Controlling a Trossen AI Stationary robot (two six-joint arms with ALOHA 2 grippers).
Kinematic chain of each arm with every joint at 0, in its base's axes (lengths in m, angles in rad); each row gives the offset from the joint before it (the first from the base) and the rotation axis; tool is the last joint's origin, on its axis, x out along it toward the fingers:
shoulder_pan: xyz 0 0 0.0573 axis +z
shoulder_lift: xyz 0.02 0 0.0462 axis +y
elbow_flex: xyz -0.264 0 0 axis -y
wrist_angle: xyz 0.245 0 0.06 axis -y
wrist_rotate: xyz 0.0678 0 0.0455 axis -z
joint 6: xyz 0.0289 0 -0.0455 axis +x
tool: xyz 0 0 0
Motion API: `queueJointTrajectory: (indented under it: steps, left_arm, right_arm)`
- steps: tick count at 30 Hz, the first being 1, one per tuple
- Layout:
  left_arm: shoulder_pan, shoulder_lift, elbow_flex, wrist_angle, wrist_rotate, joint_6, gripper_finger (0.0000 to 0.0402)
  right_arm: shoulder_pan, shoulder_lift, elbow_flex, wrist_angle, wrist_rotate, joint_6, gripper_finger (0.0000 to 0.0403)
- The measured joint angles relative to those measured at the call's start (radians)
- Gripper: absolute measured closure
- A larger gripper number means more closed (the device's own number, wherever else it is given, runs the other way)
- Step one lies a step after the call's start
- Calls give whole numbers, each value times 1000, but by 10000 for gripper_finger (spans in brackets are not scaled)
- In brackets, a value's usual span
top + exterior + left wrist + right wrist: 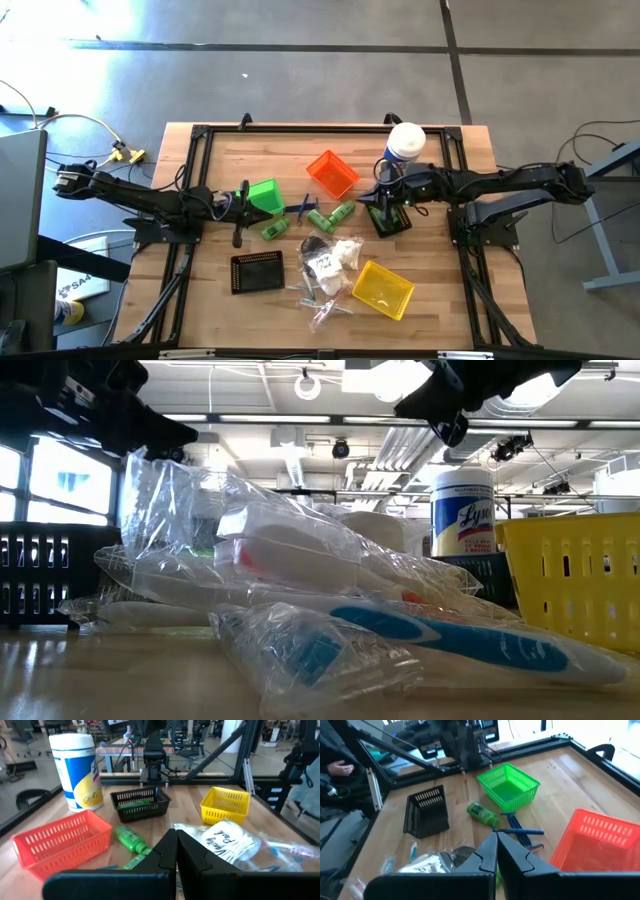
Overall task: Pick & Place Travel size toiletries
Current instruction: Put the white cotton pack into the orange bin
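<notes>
Both pincers, left pincer (238, 238) and right pincer (385, 222), hang closed and empty above the table (440, 300). The toiletries (325, 262) lie mid-table between the bins: green bottles (330, 214) look light and stiff (grip across the body); the clear-wrapped packets (330, 600) are probably slippery and crinkly.

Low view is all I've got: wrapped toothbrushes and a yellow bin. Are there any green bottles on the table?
Observer: Yes, green mini bottles lie mid-table, below the orange bin.
Operator: Is anything in a bin yet?
Observer: The black bin beside the wipes canister has something green in it.
Operator: Are the hands holding anything?
Observer: No. The left hand and the right hand are both shut and empty.
</notes>
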State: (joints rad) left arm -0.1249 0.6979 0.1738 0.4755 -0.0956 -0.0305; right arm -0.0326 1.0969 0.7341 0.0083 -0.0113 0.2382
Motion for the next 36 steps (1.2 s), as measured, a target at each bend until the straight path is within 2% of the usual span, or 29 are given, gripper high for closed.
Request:
queueJointTrajectory:
  steps: [6,19,30,36]
  left_arm:
    - [0,0,0,0,0,-30,401]
    - [0,0,0,-41,-1,-26,401]
    - [0,0,0,-52,-2,-27,401]
    - [0,0,0,-52,-2,-27,401]
  right_arm:
    - [0,0,0,35,0,-7,400]
    - [0,0,0,34,38,-204,400]
    - [0,0,0,34,35,-215,400]
    - [15,0,0,36,91,-240,400]
